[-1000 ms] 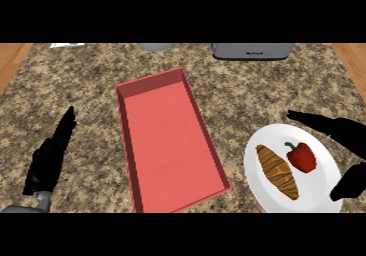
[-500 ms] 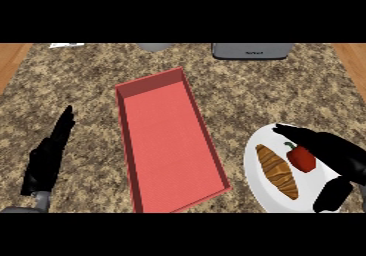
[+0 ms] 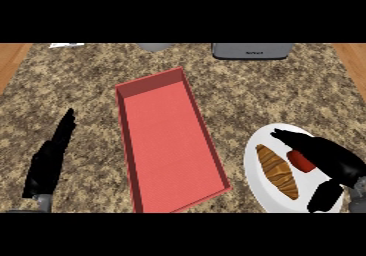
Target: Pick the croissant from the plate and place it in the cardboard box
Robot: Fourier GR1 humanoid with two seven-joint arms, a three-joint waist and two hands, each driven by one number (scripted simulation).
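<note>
Right hand (image 3: 328,157) moved further over the plate (image 3: 254,150), fingers spread, croissant (image 3: 278,171) (on the plate) just left of it

Counter (image 3: 289,90) seen from steeply above; top covered in speckled stone pattern, brown, tan and black flecks. Stone surface spread across nearly whole view, near to far. Wooden strip (image 3: 7,65) shown along far left edge, warm orange-brown; matching wooden strip (image 3: 357,60) shown along far right edge. Grey box-shaped appliance (image 3: 251,50) set at far edge, right of centre, cut off by view. Grey rounded object (image 3: 154,47) placed at far edge near centre, only partly seen. Small white object (image 3: 68,45) lying at far left. Lighting even, no strong shadows cast.
</note>
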